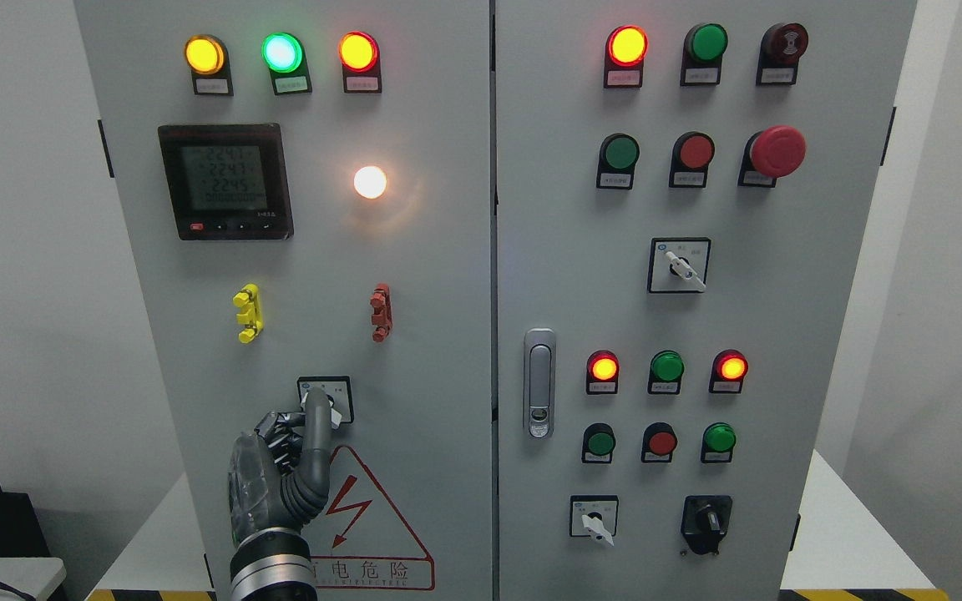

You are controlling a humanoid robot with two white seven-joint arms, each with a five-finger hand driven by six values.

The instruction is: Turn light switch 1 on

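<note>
the left hand reaches straight up the cabinet's left door, one finger extended onto the rotary switch near that door's lower edge, other fingers curled, grasping nothing.

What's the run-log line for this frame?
left hand | fingers on rotary switch | white lamp lit | right hand out of view

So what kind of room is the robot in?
Probably an electrical room or test lab. A big grey control cabinet fills the view, with glowing indicator lamps, a digital power meter and a red lightning warning triangle. The left hand touches a selector switch.
</note>
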